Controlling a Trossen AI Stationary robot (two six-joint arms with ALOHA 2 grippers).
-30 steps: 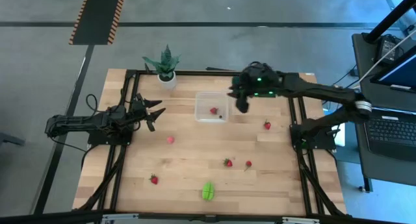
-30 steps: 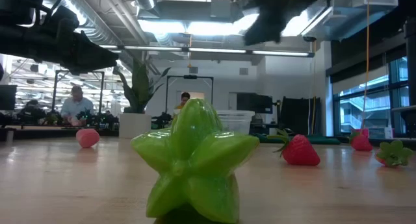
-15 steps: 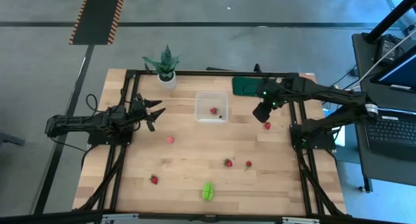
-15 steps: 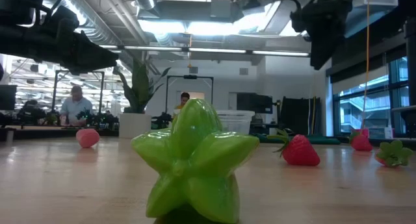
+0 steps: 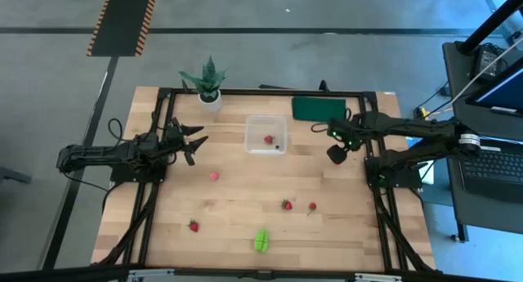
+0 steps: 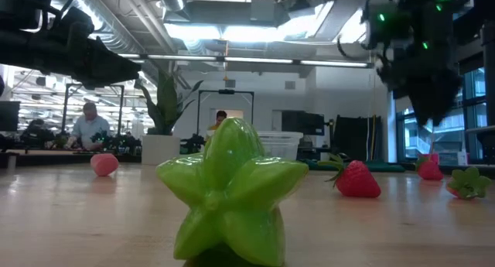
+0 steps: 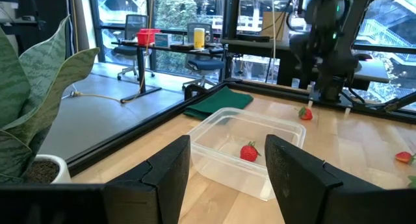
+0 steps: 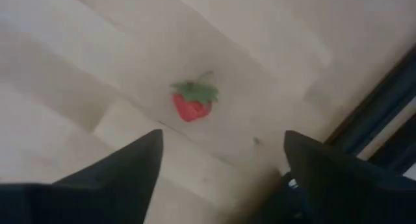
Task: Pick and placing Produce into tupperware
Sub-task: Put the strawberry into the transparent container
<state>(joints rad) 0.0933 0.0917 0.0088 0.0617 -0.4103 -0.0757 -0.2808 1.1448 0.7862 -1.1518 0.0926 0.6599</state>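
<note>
R gripper [image 5: 336, 154] wide open over tiny red strawberry [image 8: 192, 102] at table's 3 o'clock; prob light, slippery, so pinch mid-body

A wooden tabletop [image 5: 245, 217] with a black frame carries a spiky green plant [image 5: 206, 78] in a white pot [image 5: 211, 100] at its far left and a flat dark green pad [image 5: 317, 109] at its far right. To the right stands a desk with a keyboard [image 5: 493, 166], and a striped mat [image 5: 124, 19] lies on the grey floor far left. In the room behind, a person [image 6: 90, 126] sits at a bench on the left, with office chairs [image 7: 133, 30] near the windows.
</note>
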